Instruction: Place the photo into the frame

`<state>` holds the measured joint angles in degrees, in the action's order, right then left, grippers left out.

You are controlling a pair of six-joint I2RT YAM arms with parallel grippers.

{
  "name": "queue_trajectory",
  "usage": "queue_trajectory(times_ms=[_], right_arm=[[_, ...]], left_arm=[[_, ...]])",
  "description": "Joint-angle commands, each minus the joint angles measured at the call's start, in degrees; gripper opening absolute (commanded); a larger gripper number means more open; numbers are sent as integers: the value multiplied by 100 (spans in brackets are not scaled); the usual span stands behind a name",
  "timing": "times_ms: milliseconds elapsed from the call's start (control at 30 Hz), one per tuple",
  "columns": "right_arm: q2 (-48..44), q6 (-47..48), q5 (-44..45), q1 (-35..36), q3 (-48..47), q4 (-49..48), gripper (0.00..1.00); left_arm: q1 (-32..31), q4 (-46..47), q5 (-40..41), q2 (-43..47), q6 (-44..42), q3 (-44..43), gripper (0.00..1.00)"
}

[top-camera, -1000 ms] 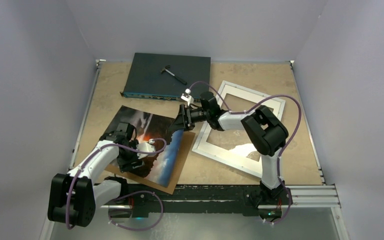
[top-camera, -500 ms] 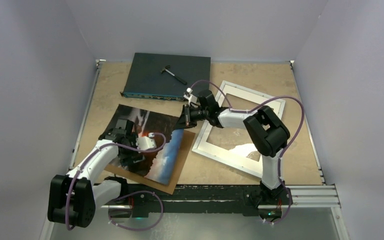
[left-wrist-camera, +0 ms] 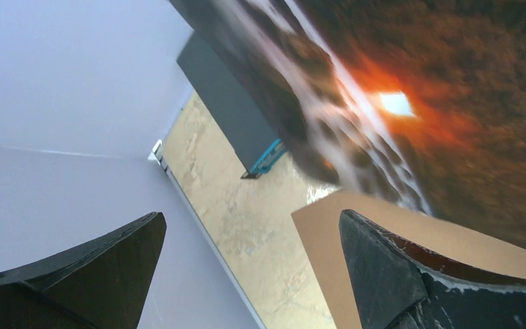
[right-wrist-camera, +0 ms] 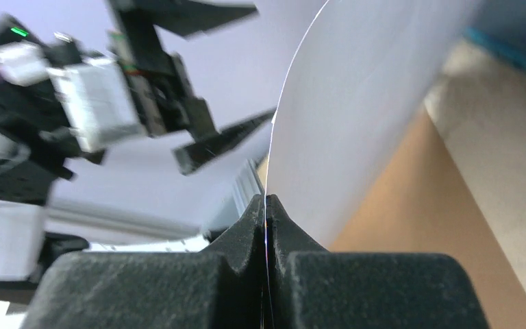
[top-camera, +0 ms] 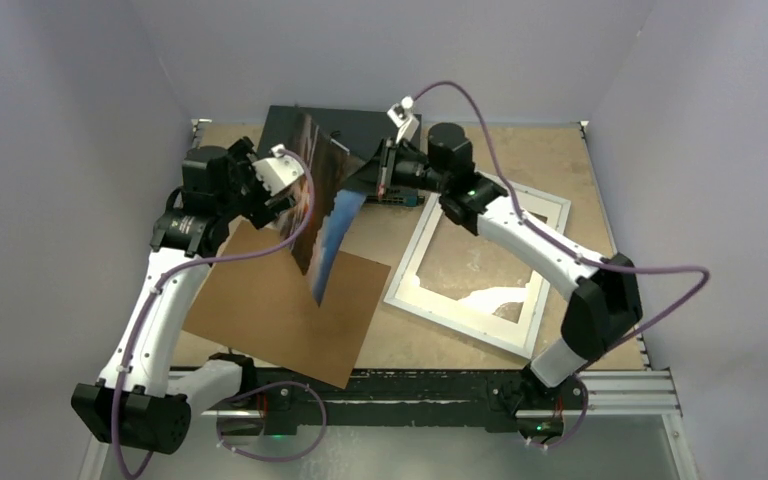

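**Base:** Where is the photo?

**Me:** Large glossy photo (top-camera: 312,215): dark cloud, orange-red glow, blue strip along one edge. I see it up in the air over the left half of the table, standing nearly on edge and bowed. Its low corner hangs over the plain brown backing board (top-camera: 270,300), which lies flat. Touching or clear, I can't tell from the top view.

**Base:** Who has it?

**Me:** Right claw (right-wrist-camera: 266,205). My right wrist view shows both fingers clenched on the thin edge of the sheet, with its plain white back facing that camera. From above, the grip sits at the far upper corner.

**Base:** And the left claw?

**Me:** Left claw (left-wrist-camera: 251,214) is released, fingers (left-wrist-camera: 109,274) wide apart. It sits just beside the printed face, on its left. In the left wrist view the glow fills the upper right, and the print lies past the fingertips, not between them.

**Base:** The frame?

**Me:** Large rectangular frame with a thin white border (top-camera: 460,314), flat on the right half of the tan table (top-camera: 570,150). It lies beneath the right arm, well apart from the photo. A dark flat network switch box (top-camera: 355,125) sits at the far edge, behind the photo's top.
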<state>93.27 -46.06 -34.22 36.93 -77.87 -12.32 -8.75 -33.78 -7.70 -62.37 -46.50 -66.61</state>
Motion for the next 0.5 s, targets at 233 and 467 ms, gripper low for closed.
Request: queue_trajectory(times_ms=[233,467], right_arm=[[-1413,-927,1169,-387,-758,177,0],[-1959,-1837,1284,-653,-866,87,0]], left_arm=[[3,122,-891,901,374,-266,100],[1,417,-2348,1830,-939,913,99]])
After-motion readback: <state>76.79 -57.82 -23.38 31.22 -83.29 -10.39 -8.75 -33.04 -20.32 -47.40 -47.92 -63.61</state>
